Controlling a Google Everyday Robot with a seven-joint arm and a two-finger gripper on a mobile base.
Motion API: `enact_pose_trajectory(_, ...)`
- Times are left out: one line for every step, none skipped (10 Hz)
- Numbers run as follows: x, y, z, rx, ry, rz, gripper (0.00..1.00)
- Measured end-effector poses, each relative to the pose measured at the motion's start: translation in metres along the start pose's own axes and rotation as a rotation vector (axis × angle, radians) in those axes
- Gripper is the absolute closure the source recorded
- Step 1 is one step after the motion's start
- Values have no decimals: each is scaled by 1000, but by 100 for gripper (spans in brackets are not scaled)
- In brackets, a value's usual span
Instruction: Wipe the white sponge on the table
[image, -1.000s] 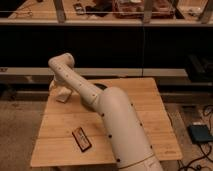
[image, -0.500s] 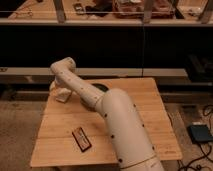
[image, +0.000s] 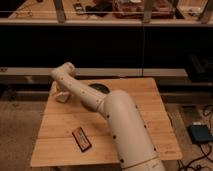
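- Sitting near the far-left corner of the worktop (image: 145, 105), the white sponge (image: 59, 97) shows as a pale lump right under the claw (image: 63, 90); whether the two touch I cannot tell.
- The claw hangs from the downturned wrist, its fingers spread wide.
- The arm (image: 120, 125) reaches across from the near right, and its bend has sunk slightly since a second ago.
- A dark green bowl (image: 99, 88) peeks out behind the arm, near the sponge.
- A small dark packet (image: 81, 138) lies towards the front, well apart, unmoved.
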Motion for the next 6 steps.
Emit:
enact_pose_trajectory(-3, 1, 5, -20, 6, -15, 33)
enact_pose_trajectory(-5, -1, 8, -31, 11, -27, 42)
enact_pose_trajectory(-6, -4, 10, -44, 20, -43, 51)
enact_pose_trajectory(-6, -6, 10, -58, 32, -58, 61)
enact_pose_trajectory(-6, -6, 9, -75, 43, -72, 72)
enact_pose_trajectory(-7, -5, 7, -94, 47, -81, 81)
